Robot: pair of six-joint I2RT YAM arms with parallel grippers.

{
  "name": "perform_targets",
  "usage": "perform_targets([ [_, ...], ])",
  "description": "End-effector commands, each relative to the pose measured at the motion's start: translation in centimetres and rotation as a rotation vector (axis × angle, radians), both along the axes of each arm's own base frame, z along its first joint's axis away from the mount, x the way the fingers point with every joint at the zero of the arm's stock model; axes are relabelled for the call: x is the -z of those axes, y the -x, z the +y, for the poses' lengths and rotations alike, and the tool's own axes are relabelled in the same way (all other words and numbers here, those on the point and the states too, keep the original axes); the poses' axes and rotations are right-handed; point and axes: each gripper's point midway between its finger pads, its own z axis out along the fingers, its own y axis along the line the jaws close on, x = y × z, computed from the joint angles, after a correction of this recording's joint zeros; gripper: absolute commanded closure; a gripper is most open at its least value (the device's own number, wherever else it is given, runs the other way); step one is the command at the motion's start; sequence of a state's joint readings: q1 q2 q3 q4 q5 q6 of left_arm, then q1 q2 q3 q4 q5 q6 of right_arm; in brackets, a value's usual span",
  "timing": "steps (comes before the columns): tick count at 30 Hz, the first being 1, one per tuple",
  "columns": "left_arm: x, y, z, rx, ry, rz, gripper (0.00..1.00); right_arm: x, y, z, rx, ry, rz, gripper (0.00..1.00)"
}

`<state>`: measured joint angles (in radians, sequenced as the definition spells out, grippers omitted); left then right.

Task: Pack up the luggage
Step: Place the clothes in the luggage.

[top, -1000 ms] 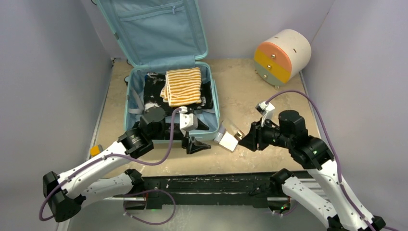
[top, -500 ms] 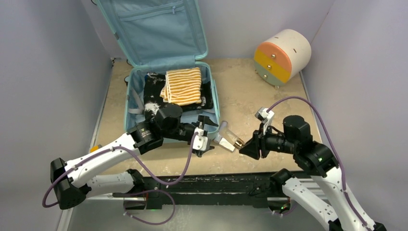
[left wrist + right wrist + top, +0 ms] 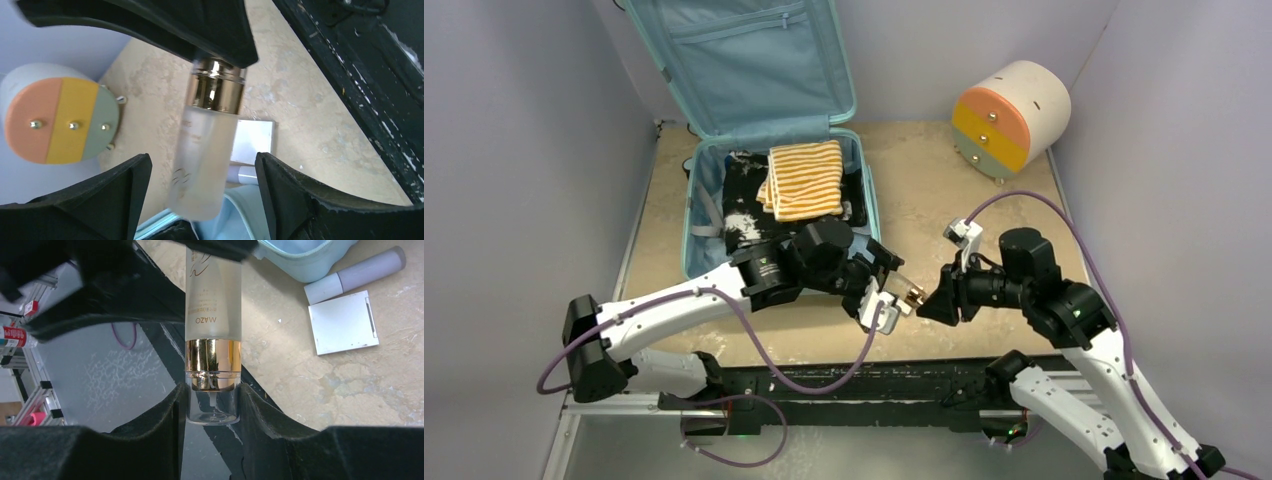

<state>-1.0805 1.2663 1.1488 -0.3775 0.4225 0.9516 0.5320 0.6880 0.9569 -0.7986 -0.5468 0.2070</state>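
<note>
The suitcase (image 3: 744, 70) lies open at the back left of the table (image 3: 924, 190), lid propped up, a striped cloth (image 3: 804, 180) folded inside. Just off its near right corner my left gripper (image 3: 200, 175) has its jaws spread to either side of the frosted bottle (image 3: 212, 310), not touching it. The bottle hangs in the air there, and the right gripper (image 3: 212, 405), further right of the suitcase, is clenched on its clear cap. I judge this a handover: I'd centre the left pads (image 3: 280, 190) on the frosted body, clear of the gold collar (image 3: 212, 357), close squarely, and only then let the right jaws go — the glass looks slippery.
</note>
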Motion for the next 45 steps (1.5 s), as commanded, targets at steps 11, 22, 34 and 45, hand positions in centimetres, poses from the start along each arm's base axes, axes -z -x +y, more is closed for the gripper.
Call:
perform_targets([
  [11, 1.2, -1.3, -1.8, -0.01, -0.056, -0.051, 0.32, -2.4, 0.9, 0.8, -0.071, -0.094, -0.074, 1.0],
  [22, -0.5, 0.1, -3.7, 0.0, 0.026, -0.055, 0.5, -3.2, 0.7, 0.8, -0.062, -0.099, -0.086, 1.0],
  [34, -0.6, 0.7, -3.8, -0.021, 0.025, -0.061, 1.0, -3.5, 0.5, 1.1, -0.064, -0.103, -0.084, 1.0],
  [45, 1.7, -1.4, -2.8, -0.239, 0.117, 0.047, 1.0, -5.6, -0.8, 0.4, 0.054, -0.122, -0.139, 0.09],
])
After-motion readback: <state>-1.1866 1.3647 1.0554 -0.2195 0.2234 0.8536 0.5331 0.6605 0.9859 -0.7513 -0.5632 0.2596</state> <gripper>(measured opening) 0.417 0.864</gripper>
